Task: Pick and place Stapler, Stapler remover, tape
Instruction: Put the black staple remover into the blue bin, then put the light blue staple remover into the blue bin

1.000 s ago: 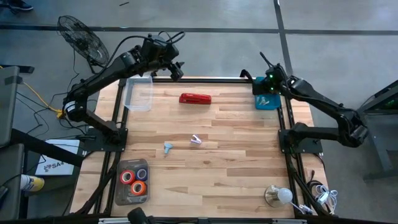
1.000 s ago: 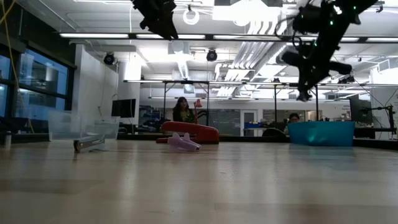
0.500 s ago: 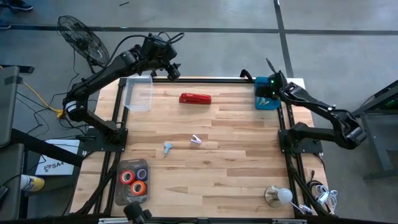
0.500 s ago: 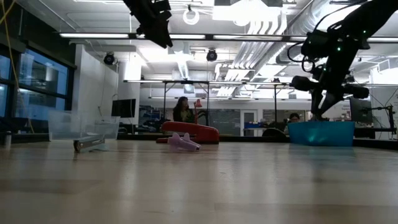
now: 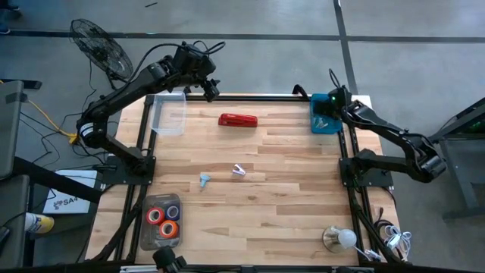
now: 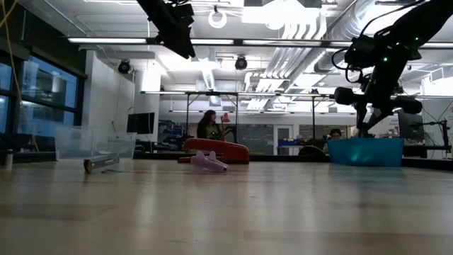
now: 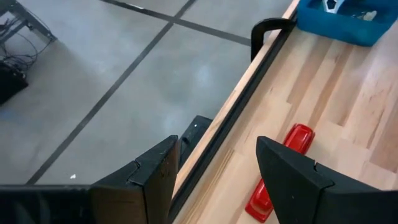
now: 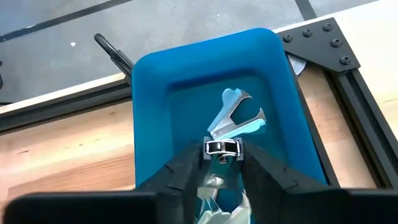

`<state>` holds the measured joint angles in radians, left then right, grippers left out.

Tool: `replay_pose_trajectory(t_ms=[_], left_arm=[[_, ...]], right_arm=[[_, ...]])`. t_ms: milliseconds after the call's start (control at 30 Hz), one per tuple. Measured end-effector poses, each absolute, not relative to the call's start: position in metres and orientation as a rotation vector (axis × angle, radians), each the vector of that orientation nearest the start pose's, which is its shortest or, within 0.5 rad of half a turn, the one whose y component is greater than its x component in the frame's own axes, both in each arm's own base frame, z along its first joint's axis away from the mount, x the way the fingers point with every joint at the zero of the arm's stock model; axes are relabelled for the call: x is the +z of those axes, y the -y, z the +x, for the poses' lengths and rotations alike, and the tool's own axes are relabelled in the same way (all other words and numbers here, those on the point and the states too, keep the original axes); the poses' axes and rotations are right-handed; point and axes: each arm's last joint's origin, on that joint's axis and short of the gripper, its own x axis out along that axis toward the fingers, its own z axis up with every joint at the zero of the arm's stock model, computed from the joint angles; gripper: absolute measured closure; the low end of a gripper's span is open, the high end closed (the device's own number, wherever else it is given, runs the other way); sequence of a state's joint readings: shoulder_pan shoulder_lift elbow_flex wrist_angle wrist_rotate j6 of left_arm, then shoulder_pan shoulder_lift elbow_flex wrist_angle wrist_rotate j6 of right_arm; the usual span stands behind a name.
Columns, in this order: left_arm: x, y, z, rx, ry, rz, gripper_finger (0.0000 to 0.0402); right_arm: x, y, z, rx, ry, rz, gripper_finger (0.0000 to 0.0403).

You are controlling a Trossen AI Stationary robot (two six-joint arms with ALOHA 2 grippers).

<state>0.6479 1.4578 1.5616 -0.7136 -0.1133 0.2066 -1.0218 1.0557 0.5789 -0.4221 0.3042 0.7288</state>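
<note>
Item: stapler remover (image 8: pixel 238 116), in blue bin (image 8: pixel 155 118). Your right gripper (image 8: pixel 216 163) holds another, fingers nearly together; release it next. Left gripper (image 7: pixel 214 165) gapes empty above the stapler (image 7: pixel 280 171).

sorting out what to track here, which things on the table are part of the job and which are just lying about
Part of the job:
- stapler
- tape rolls in the dark tray
- staple removers: two loose, at least two in the blue bin, one between the right gripper fingers
- clear bin

Lying about:
- fan
- lamp
- left gripper, waiting open
</note>
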Motion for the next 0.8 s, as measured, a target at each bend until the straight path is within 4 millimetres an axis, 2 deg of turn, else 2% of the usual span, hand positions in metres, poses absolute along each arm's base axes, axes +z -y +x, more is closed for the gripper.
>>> replay_pose_trajectory(t_ms=[233,400,533,800], left_arm=[[0.396,-0.187,0.243,0.649,-0.670,0.022,0.0191],[0.396,-0.187,0.243,0.647,-0.664,0.023,0.0191],[0.396,-0.187,0.243,0.647,-0.663,0.023,0.0191],[0.389,-0.184,0.240,0.627,-0.735,-0.035,0.0191]], right_arm=[[0.199,0.170,0.094,-1.531,-0.425,0.911,0.0214],[0.200,0.170,0.094,-1.520,-0.430,0.919,0.0160],[0.205,0.167,0.094,-1.479,-0.405,0.929,0.0145],[0.224,0.156,0.091,-1.322,-0.330,0.899,0.0143]])
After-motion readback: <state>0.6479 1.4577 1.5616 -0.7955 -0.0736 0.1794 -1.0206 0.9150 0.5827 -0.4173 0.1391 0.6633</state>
